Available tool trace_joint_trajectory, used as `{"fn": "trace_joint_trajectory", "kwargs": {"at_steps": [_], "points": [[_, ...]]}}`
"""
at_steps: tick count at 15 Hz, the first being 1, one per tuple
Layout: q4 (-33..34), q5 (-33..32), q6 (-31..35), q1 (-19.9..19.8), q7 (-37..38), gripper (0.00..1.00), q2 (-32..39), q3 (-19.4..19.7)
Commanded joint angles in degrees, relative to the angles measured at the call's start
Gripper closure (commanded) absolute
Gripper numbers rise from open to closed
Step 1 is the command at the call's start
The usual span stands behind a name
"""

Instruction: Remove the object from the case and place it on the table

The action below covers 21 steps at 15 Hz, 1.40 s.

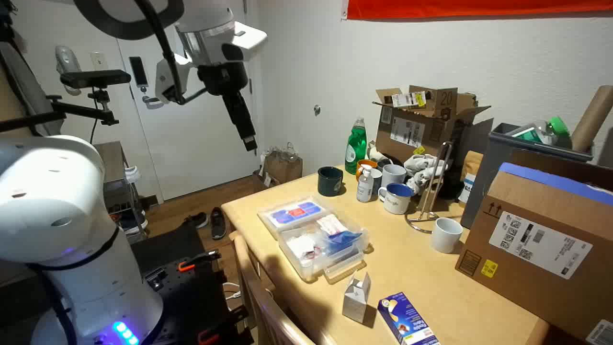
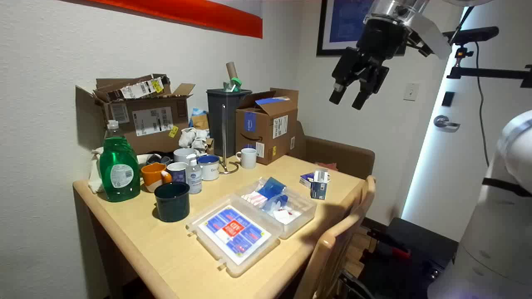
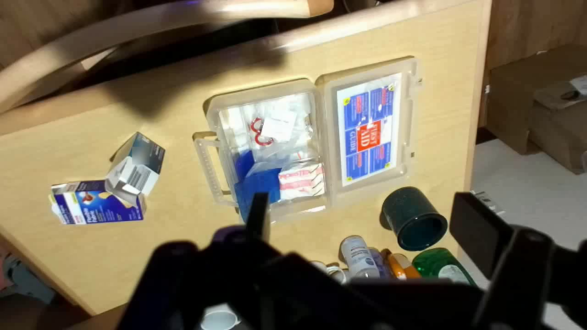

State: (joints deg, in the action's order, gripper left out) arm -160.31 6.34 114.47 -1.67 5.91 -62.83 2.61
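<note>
You're likely at the approach: your gripper (image 2: 347, 100) hangs wide, holding nothing, so descend to the open case (image 3: 330, 146) and grasp one of its contents (image 3: 279, 124).

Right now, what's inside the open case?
Inside the case: red loops, a blue item, a pink-striped packet, a white packet; in its lid, a First Aid guide. Anything beneath those is covered.
</note>
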Motion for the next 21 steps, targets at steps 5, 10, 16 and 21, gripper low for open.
{"fn": "trace_joint_trajectory", "kwargs": {"at_steps": [5, 10, 16, 21], "points": [[0.17, 0.46, -0.23, -0.54, -0.43, 0.00, 0.16, -0.39], [0.14, 1.02, 7.76, 0.77, -5.06, 0.00, 6.02, 2.44], [0.44, 3.18, 22.05, 5.48, -15.75, 0.00, 17.08, 8.52], [3.06, 10.05, 28.06, 12.28, -24.59, 0.00, 29.28, 14.85]]}}
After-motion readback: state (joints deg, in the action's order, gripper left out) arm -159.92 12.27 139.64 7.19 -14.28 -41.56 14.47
